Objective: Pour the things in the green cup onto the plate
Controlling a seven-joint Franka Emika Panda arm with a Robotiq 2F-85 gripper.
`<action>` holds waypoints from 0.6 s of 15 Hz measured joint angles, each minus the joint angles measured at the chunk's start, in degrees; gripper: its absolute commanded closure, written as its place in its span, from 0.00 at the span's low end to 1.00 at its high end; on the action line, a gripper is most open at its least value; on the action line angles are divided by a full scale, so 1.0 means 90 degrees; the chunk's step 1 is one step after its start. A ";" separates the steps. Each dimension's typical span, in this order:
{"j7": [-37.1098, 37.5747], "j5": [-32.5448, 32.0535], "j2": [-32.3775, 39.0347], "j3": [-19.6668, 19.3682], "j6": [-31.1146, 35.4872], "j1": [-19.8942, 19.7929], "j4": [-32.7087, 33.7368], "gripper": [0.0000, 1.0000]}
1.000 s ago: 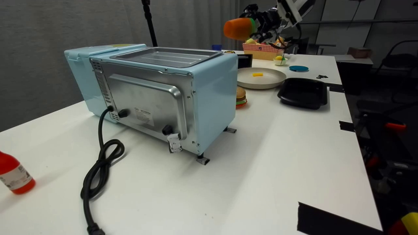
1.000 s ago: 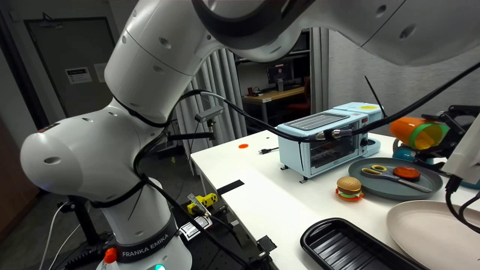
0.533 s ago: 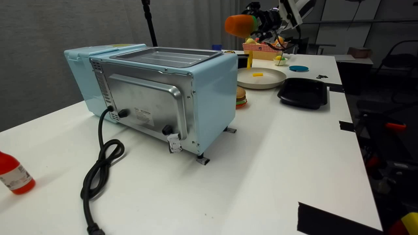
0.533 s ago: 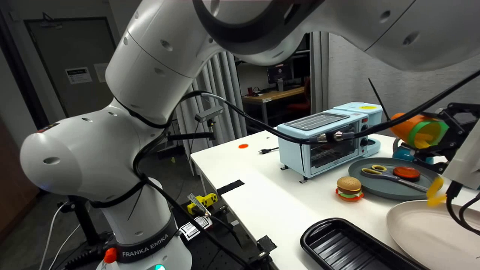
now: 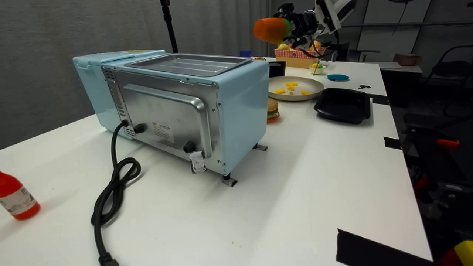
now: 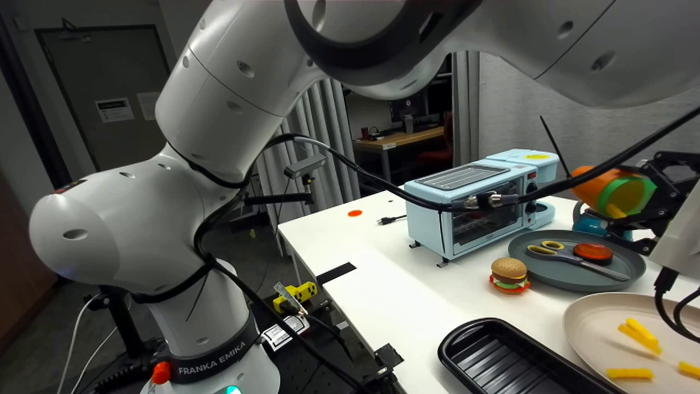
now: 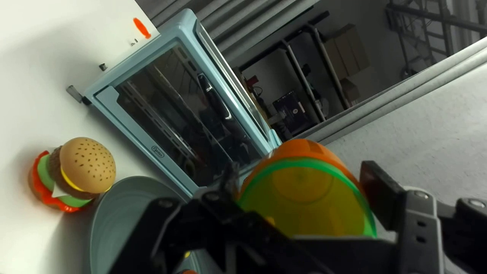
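Presently, the arm (image 6: 219, 104) is bent above its base (image 6: 210, 350), with the forearm (image 6: 629, 54) stretched across the top of an exterior view. The green cup (image 6: 590, 185) is grasped near its rim by the gripper (image 7: 304, 190); it is held in the air, tipped roughly onto its side, and its open mouth is shown in the wrist view. One yellow stick (image 6: 616, 211) is seen at the lower lip.

Lower down, the pale plate (image 6: 593, 328) is strewn with more yellow sticks (image 6: 641, 334). Just beside it, a black dish (image 6: 506, 358) is set on the white table (image 5: 314, 177). Also placed there are a toy burger (image 6: 508, 275), a gray plate (image 6: 547, 276) by which scissors (image 6: 566, 258) and a red disc (image 6: 593, 253) are borne, a pale blue toaster (image 6: 429, 219), a red bottle (image 5: 16, 195) and, farther back, a basket (image 5: 293, 61). Gray curtains (image 6: 333, 115) are hung beyond the table; a door (image 6: 104, 82) and a desk (image 6: 402, 138) topped by a monitor (image 6: 409, 109) are also seen.
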 measured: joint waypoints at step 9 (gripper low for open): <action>-0.0735 0.0269 0.0105 0.0046 -0.0367 -0.0096 0.0052 0.45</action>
